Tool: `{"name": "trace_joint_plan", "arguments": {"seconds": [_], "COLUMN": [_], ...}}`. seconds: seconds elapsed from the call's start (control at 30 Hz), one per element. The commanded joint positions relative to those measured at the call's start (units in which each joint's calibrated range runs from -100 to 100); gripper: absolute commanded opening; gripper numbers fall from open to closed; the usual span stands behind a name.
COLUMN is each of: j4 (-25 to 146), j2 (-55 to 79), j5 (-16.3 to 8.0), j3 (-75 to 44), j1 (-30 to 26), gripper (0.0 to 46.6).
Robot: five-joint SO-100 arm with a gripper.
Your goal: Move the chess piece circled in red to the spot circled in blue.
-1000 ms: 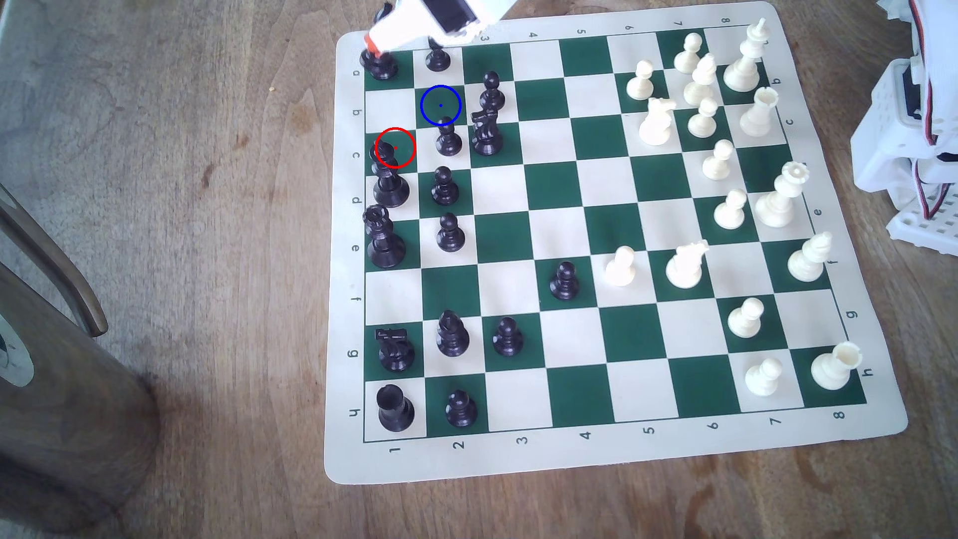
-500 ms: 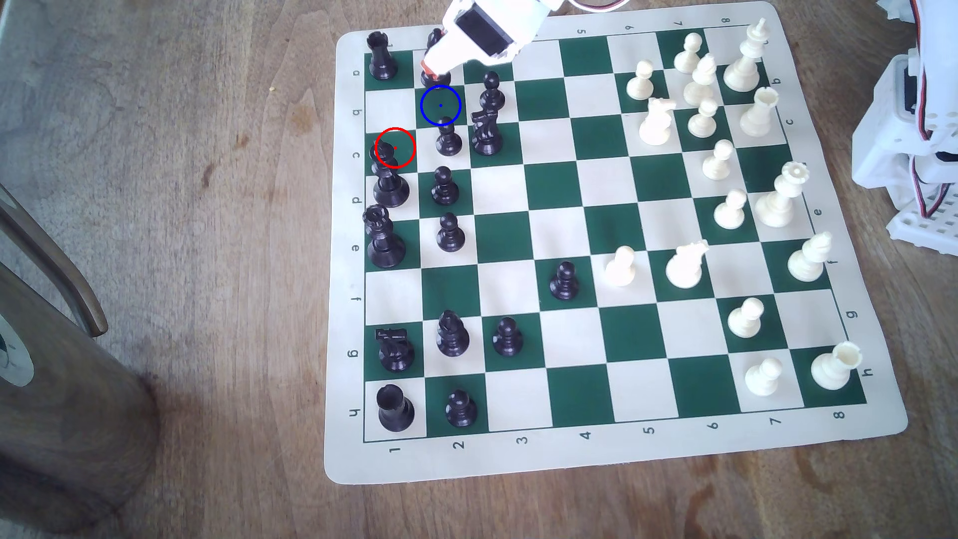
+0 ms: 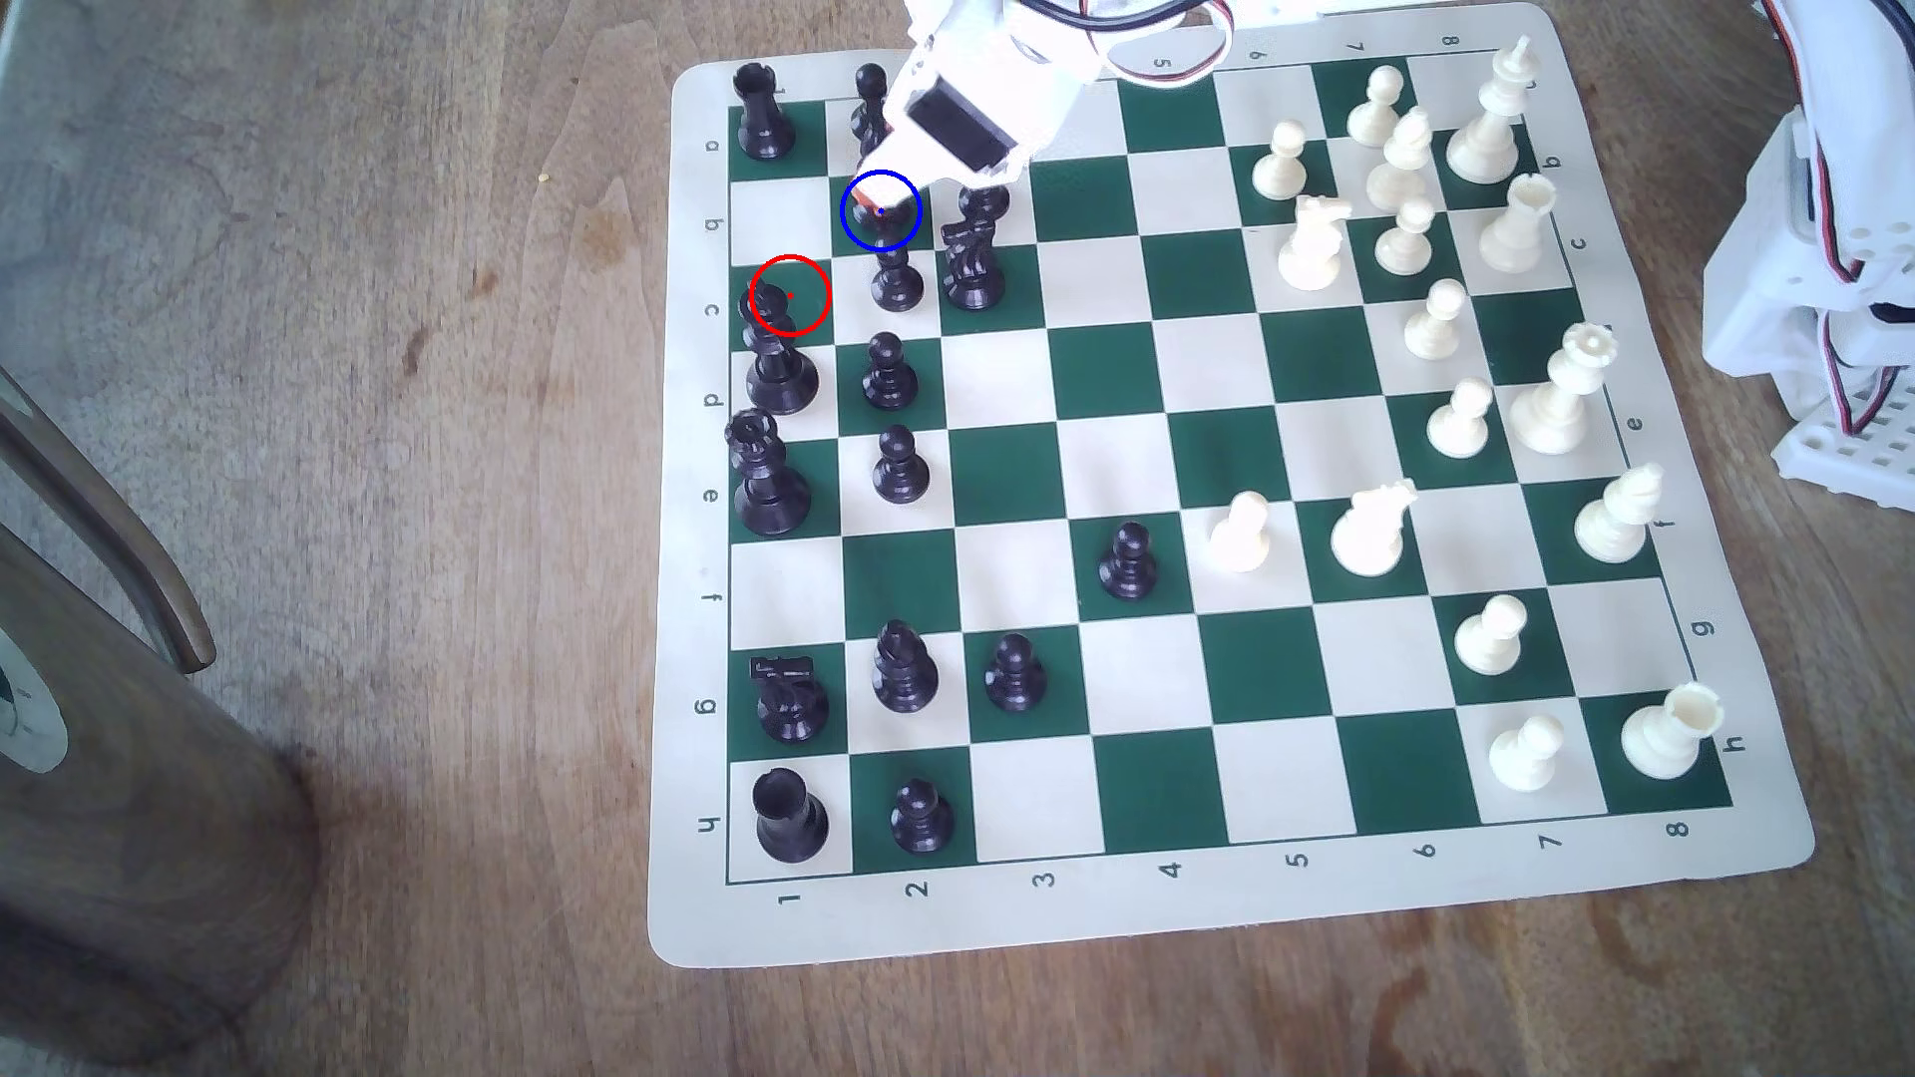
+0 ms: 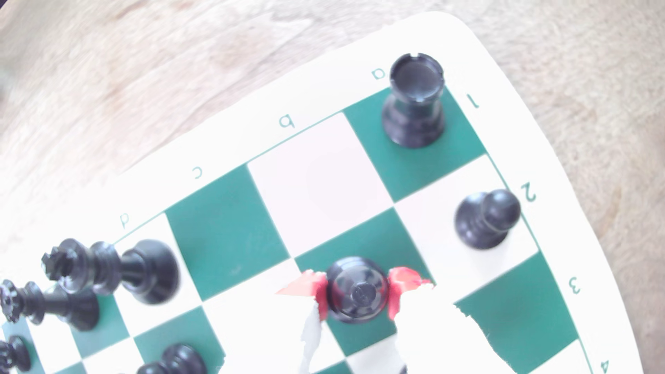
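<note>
Claw (image 4: pixel 358 293) round black bishop (image 4: pixel 358 289)

A wooden table (image 3: pixel 415 259) with brown grain is carrying the scene, filling the left half of the exterior view and showing pale past the mat's edge in the wrist view. A cream-bordered chess mat (image 3: pixel 1233 917) with green and white squares is lying flat on it, occupying the centre and right of the frame. A dark metal object (image 3: pixel 124 828) with a curved arm is standing at the lower left. A white perforated robot base (image 3: pixel 1834 342) is sitting at the right edge, just beside the mat. A small pale crumb (image 3: pixel 543 178) is lying on the wood at upper left
</note>
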Motion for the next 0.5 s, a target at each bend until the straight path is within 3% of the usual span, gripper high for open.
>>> {"name": "trace_joint_plan", "arguments": {"seconds": [0.0, 0.33, 0.47], "j4": [-1.2, -1.3, -0.9], "j2": [-1.1, -2.0, -3.0], "j5": [0.1, 0.7, 0.3], "j3": [-1.5, -1.5, -0.8], "j1": [0.8, 1.9, 2.0], "gripper": [0.2, 0.2, 14.0]}}
